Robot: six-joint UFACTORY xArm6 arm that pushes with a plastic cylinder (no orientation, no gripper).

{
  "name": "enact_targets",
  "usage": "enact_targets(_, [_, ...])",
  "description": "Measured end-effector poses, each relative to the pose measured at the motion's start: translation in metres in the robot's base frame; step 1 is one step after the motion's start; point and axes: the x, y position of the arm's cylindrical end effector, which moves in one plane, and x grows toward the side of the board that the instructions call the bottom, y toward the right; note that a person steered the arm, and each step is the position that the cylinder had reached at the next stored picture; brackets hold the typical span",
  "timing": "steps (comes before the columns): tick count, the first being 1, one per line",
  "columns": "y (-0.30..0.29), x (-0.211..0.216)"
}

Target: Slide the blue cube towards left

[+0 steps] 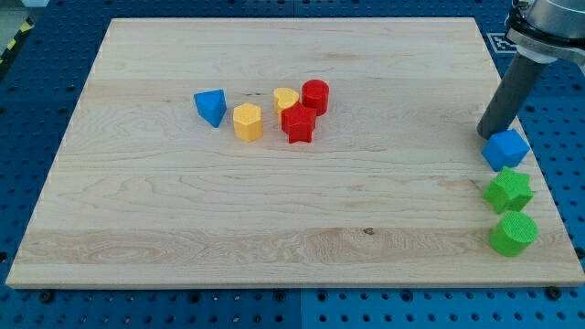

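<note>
At the wooden desk's right edge, my tip, a jawless rod end effector gripping nothing, touches the blue cube's upper-left, so pushing from here risks shoving it into the green star block.

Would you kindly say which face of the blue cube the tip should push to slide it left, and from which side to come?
Push the blue cube on its flat right face, coming from the view's right. My tip sits at its upper-left corner now, so it must go round first. The green blocks lie just below, so stay level with the cube.
</note>
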Motion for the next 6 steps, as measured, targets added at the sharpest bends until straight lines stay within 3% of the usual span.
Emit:
enact_targets(3, [0.054,-0.018])
enact_targets(6, [0.042,0.026])
